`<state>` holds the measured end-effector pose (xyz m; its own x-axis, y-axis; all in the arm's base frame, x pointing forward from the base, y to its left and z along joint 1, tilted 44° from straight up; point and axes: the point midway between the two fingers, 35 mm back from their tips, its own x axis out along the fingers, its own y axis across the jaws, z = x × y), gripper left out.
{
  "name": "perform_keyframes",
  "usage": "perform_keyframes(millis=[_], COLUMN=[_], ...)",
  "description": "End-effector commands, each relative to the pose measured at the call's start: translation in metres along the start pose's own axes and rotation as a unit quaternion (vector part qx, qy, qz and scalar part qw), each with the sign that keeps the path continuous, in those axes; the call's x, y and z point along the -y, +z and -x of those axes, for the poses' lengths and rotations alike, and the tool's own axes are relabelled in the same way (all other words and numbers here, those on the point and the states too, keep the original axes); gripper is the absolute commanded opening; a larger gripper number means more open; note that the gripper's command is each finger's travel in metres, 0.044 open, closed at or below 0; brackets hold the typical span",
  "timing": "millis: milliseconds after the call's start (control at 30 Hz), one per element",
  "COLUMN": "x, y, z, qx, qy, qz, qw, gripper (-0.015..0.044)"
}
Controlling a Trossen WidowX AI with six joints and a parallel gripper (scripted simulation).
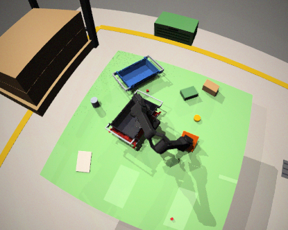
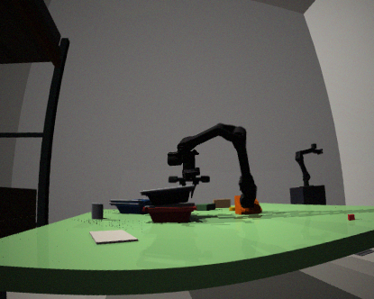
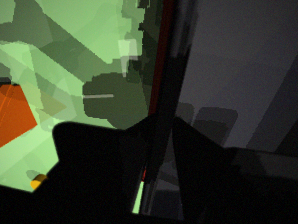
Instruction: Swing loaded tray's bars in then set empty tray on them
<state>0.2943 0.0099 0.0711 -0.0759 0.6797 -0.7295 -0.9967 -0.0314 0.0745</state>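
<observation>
Tool (image 1: 137, 98) (image 2: 188, 184) (image 3: 164, 119) w/ dark tray (image 1: 125, 119) (image 2: 168, 194) (image 3: 235, 75), above grn mat (image 1: 105, 188) (image 2: 190, 252) (image 3: 75, 30), nr gray wall (image 2: 145, 90).

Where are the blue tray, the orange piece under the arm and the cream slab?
Blue tray (image 1: 139, 73) (image 2: 133, 206): top and exterior views, inside floor; near side.
Orange piece (image 1: 195, 138) (image 2: 238, 204): top and exterior views, bare part.
Cream slab (image 1: 84, 161) (image 2: 113, 237): both, upper face.

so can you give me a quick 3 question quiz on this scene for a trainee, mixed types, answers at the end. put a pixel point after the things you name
1. True or false: the black plastic tray (image 1: 123, 121) (image 2: 168, 195) (image 3: 240, 65) is above the red plastic tray (image 1: 123, 136) (image 2: 172, 214).
2. Multiple choice: what do the black jaws (image 1: 137, 95) (image 2: 188, 184) hold?
a) an orange plate
b) the black tray's edge
c) a white slab
3. Fill in: the empty plastic tray (image 1: 139, 73) (image 2: 132, 207) farther back on the green mat is ____.

Key: 1 true; 2 b; 3 blue
</observation>
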Motion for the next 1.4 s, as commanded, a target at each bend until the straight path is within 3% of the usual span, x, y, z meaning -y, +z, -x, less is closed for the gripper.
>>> perform_keyframes(millis=[0, 1367], x=[-0.004, -0.006], y=[0.002, 0.005], z=[-0.005, -0.014], qx=[0.0, 0.001], qy=[0.011, 0.011], qz=[0.002, 0.002], qw=[1.0, 1.0], gripper=[0.0, 0.0])
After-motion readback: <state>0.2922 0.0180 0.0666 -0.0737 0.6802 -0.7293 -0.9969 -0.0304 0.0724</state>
